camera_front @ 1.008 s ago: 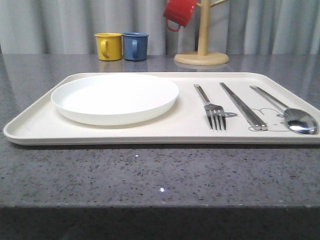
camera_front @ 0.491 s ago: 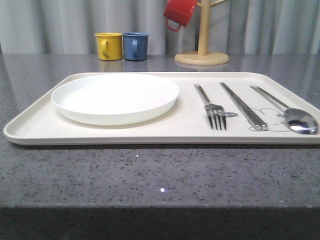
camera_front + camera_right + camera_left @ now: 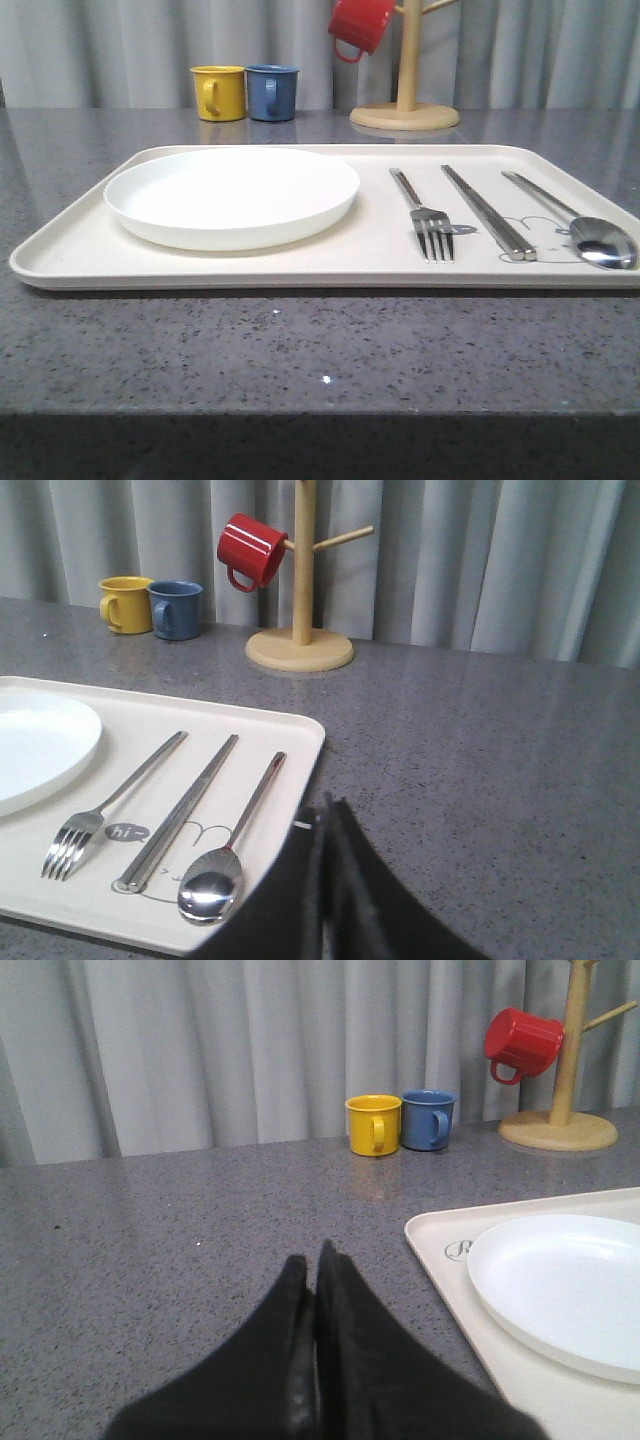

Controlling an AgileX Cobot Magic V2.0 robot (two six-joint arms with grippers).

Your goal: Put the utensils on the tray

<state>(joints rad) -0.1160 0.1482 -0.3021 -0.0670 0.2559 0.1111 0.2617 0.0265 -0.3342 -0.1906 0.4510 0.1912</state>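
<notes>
The cream tray lies across the grey table. On it rest a round white plate at the left, then a fork, flat chopsticks and a spoon side by side at the right. The right wrist view shows the fork, chopsticks and spoon over the rabbit drawing. My left gripper is shut and empty over bare table, left of the tray and plate. My right gripper is shut and empty beside the tray's right edge.
A yellow mug and a blue mug stand behind the tray. A wooden mug tree with a red mug hanging on it stands at the back right. Grey curtains close off the back.
</notes>
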